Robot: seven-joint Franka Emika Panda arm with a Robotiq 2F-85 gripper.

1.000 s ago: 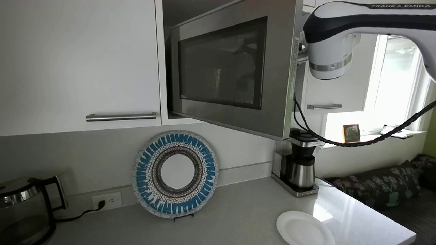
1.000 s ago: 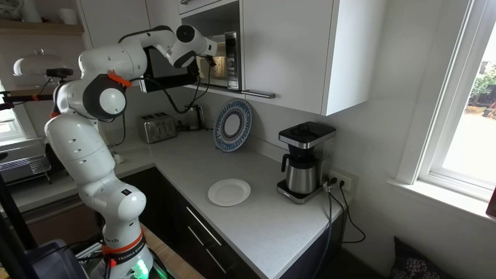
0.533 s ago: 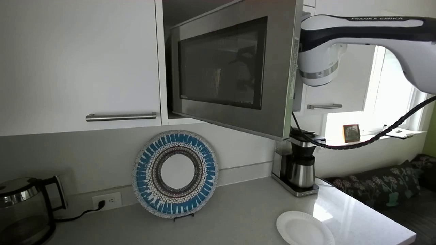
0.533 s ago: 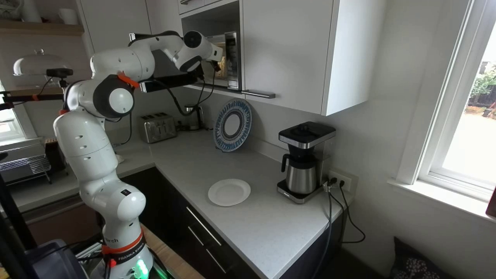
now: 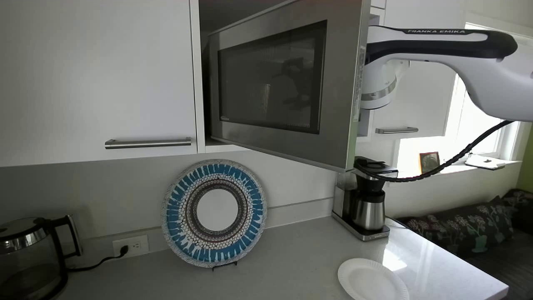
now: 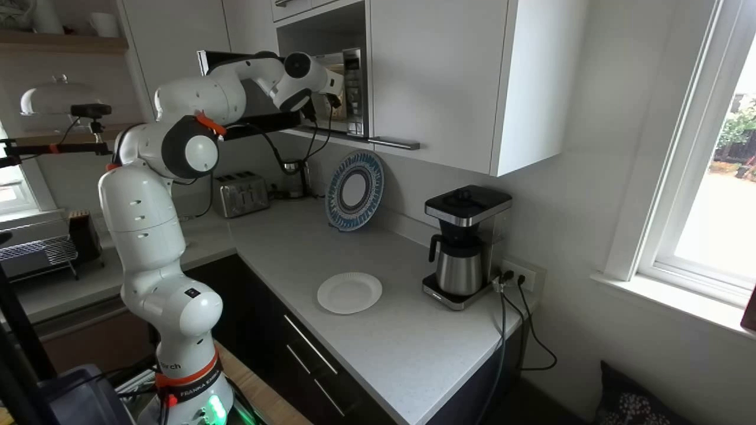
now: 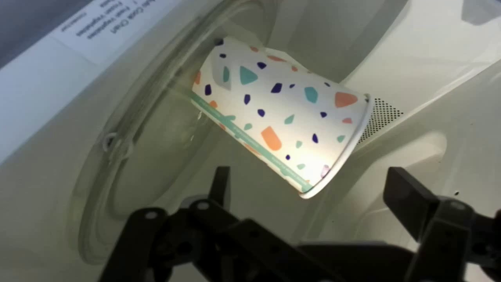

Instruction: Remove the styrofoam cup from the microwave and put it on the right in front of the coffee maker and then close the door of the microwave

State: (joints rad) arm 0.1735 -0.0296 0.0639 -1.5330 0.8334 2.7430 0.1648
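Seemingly within reach: terrazzo-print cup (image 7: 278, 117) inside the open microwave (image 6: 355, 91)

The cup stands base-down on the glass turntable (image 7: 164, 152), the usual spot for heating; its slant in the wrist view probably comes from the wrist's roll. The gripper (image 7: 309, 184) has its jaws spread wide, grasping nothing, presumably to straddle the cup. Upright from its base, bent forward, the arm (image 6: 144, 227) stretches to the microwave's mouth; the door (image 5: 270, 83), open presumably to admit it, largely hides its wrist in an exterior view. The drip coffee maker (image 6: 460, 251), marking the drop-off, stands on the counter (image 6: 384, 348).
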